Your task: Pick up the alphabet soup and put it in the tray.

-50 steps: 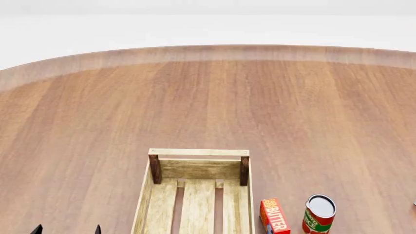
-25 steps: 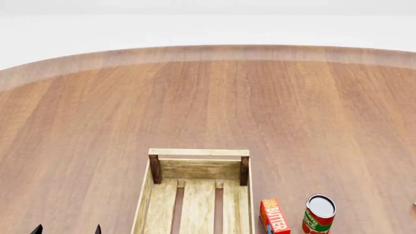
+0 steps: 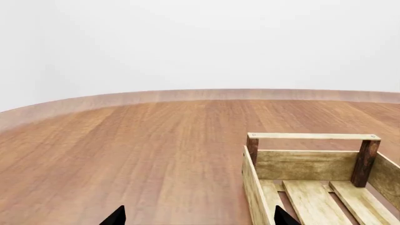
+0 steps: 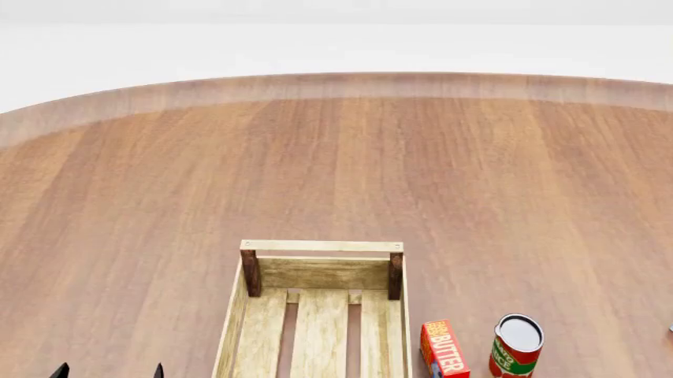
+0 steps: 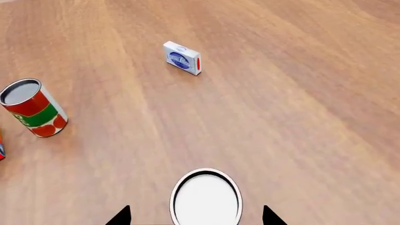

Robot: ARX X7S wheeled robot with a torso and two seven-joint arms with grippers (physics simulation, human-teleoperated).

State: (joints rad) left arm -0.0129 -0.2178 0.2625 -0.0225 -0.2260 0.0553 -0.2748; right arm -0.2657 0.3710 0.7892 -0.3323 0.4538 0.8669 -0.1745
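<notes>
Left wrist view first: the tray (image 3: 312, 178) sits on the wooden table (image 3: 144, 154), a light slatted crate with dark corner posts and a raised end rail. What shows of its inside is just bare slats, with nothing lying on them. Only the two dark tips of the left gripper (image 3: 196, 216) poke into the shot, spread wide apart with nothing between them, one tip just in front of the tray's near side wall.

Head view: the tray (image 4: 315, 315) runs off the near edge of the picture, its visible slats bare. Just beside its right wall stands a red box reading "BUTTER" (image 4: 444, 349) in yellow letters. Next to that is a red-and-green can (image 4: 515, 345) with a pale silvery top, upright; its label text is too small to read. The left gripper (image 4: 109, 370) is two little dark points left of the tray.

Right wrist view: the alphabet soup (image 5: 206, 197) shows only its pale round top, sitting right between the fingertips of the right gripper (image 5: 196, 216), which stand wide on either side and don't touch it. The label is hidden from here. The red-and-green can (image 5: 34, 108) stands well apart, and a small white box with a blue oval logo (image 5: 182, 58) lies farther out on the table; its writing is unreadable.
</notes>
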